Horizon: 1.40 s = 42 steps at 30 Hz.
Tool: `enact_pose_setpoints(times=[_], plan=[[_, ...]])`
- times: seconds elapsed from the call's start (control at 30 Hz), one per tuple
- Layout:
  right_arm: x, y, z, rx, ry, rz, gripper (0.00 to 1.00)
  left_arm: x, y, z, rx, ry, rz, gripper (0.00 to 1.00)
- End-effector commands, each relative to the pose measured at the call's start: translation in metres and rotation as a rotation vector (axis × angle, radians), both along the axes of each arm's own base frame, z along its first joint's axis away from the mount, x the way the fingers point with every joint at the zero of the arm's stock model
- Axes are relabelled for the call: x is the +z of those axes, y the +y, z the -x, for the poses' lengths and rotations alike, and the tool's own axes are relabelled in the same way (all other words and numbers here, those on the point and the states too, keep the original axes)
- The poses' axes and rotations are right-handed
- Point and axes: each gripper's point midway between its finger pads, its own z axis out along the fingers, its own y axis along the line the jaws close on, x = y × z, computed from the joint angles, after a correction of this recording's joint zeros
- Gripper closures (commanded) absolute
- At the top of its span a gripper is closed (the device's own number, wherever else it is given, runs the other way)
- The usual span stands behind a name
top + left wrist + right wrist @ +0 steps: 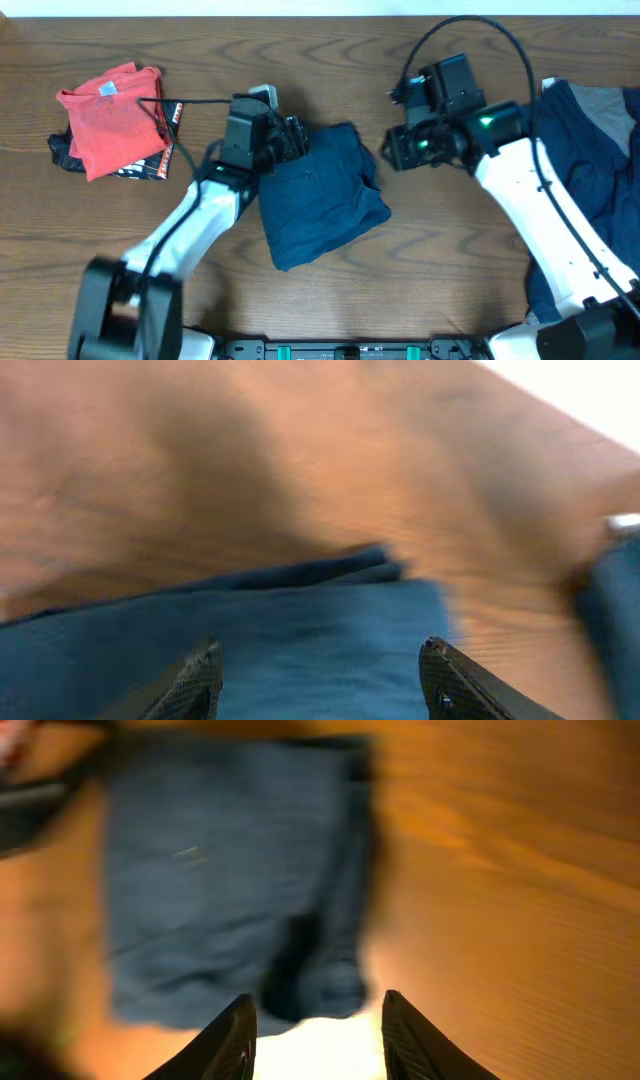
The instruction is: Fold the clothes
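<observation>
While the folded navy garment (320,195) is lying mid-tabletop (430,265), the left claw (292,135) is hovering over its upper edge, spread apart and empty, probably to press the fold flat. The right claw (397,150) is moving beside it, likewise apart.

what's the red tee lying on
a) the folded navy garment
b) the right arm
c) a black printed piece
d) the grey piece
C: in the overhead view the red tee lies on a black printed piece whose edges stick out from under it, well apart from the folded navy garment.
</observation>
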Motion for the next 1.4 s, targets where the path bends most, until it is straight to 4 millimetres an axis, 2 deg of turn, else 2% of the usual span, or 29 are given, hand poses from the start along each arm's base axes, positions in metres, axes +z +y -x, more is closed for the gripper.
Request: enact_pose_setpoints(times=[0.0, 0.13, 0.27, 0.4, 0.47, 0.53, 0.6, 0.7, 0.77, 0.87, 0.97, 1.07, 1.2, 1.37], plan=[[-0.022, 0.043, 0.033, 0.159, 0.115, -0.091, 0.60, -0.037, 0.020, -0.010, 0.031, 0.056, -0.092, 0.36], [-0.051, 0.063, 0.052, 0.208, 0.176, -0.065, 0.60, -0.079, 0.038, 0.000, 0.061, 0.185, -0.125, 0.36], [-0.091, 0.068, 0.072, 0.222, 0.279, -0.018, 0.60, -0.102, 0.052, 0.027, 0.073, 0.332, -0.161, 0.36], [-0.142, 0.060, 0.088, 0.211, 0.370, 0.056, 0.60, -0.113, 0.050, 0.065, 0.034, 0.496, -0.152, 0.36], [-0.169, 0.044, 0.090, 0.163, 0.406, 0.141, 0.61, -0.116, 0.042, 0.090, -0.011, 0.601, -0.104, 0.36], [-0.191, 0.020, 0.083, 0.081, 0.413, 0.254, 0.62, -0.118, 0.037, 0.119, -0.036, 0.724, -0.069, 0.36], [-0.203, -0.001, 0.067, 0.012, 0.372, 0.344, 0.62, -0.117, 0.035, 0.142, -0.044, 0.824, -0.051, 0.36], [-0.205, -0.025, 0.027, -0.086, 0.224, 0.428, 0.60, -0.110, 0.026, 0.168, -0.071, 0.939, 0.017, 0.36], [-0.195, -0.034, -0.008, -0.152, 0.100, 0.442, 0.54, -0.101, 0.020, 0.178, -0.088, 0.981, 0.061, 0.35], [-0.177, -0.029, -0.042, -0.142, -0.003, 0.397, 0.51, -0.085, 0.014, 0.174, -0.107, 0.937, 0.100, 0.32], [-0.166, -0.020, -0.052, -0.115, -0.017, 0.353, 0.51, -0.064, 0.011, 0.154, -0.121, 0.795, 0.116, 0.24], [-0.165, -0.015, -0.048, -0.091, -0.004, 0.341, 0.50, -0.042, 0.016, 0.127, -0.107, 0.610, 0.082, 0.02], [-0.168, -0.016, -0.036, -0.075, 0.036, 0.364, 0.47, -0.029, 0.031, 0.099, -0.043, 0.456, -0.001, 0.02], [-0.168, -0.018, -0.029, -0.071, 0.061, 0.377, 0.45, -0.045, 0.037, 0.078, -0.017, 0.413, -0.051, 0.02]])
